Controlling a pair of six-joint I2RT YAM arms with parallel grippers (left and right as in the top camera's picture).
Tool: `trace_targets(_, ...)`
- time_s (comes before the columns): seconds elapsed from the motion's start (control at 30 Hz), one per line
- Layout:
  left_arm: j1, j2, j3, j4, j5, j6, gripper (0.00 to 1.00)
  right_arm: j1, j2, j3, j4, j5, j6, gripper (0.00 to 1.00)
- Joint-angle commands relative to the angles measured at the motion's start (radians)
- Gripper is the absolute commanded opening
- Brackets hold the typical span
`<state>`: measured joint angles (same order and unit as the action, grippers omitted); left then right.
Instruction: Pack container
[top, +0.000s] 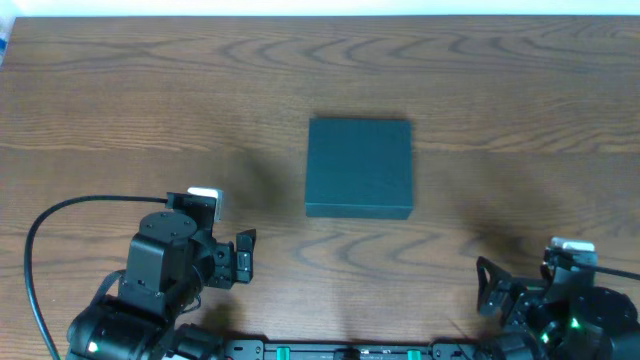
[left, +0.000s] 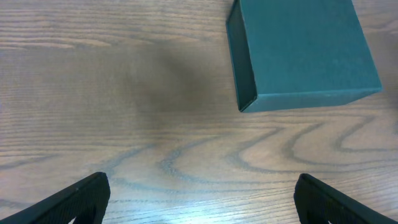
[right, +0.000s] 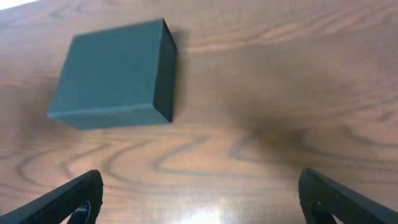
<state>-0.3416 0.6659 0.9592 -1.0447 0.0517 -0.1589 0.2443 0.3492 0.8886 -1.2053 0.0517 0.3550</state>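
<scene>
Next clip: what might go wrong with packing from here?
The dark teal-green matte squarish box lies shut and unbraced on the wooden table; a one-sided push to open it may slide it. The left fingers and right fingers stand open, well short of it, and nothing to pack shows in any view.

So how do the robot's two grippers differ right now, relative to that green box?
Side: the left gripper sits left of the container, while the right gripper sits on its right.
Nearness: the left gripper is closer to the container, and the right gripper is further back from it.
Shared: both grippers are open, hold nothing, and are clear of the closed container.
</scene>
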Motion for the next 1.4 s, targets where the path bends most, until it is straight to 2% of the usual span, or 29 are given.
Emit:
trace_targets(0.0, -0.002, 0.0, -0.008, -0.003, -0.011, 0.002, 0.95, -0.008, -0.015, -0.002, 0.027, -0.003, -0.067, 0.99)
trace_targets(0.2, -0.002, 0.0, -0.008, -0.003, -0.011, 0.002, 0.95, -0.113, -0.06, -0.033, 0.08, -0.013, -0.215, 0.99)
trace_targets(0.37, -0.002, 0.0, -0.009, -0.003, -0.011, 0.002, 0.96, -0.163, -0.113, -0.15, 0.167, -0.076, -0.327, 0.99)
trace_targets(0.67, -0.002, 0.0, -0.008, -0.003, -0.011, 0.002, 0.95, -0.164, -0.124, -0.369, 0.164, -0.08, -0.326, 0.99)
trace_targets(0.93, -0.002, 0.0, -0.008, -0.003, -0.011, 0.002, 0.96, -0.165, -0.13, -0.463, 0.185, -0.077, -0.327, 0.99)
trace_targets(1.23, -0.002, 0.0, -0.008, -0.003, -0.011, 0.002, 0.95, -0.165, -0.327, -0.533, 0.129, -0.063, -0.327, 0.99)
trace_targets(1.37, -0.002, 0.0, -0.008, -0.003, -0.011, 0.002, 0.95, -0.165, -0.344, -0.533, 0.129, -0.064, -0.327, 0.99)
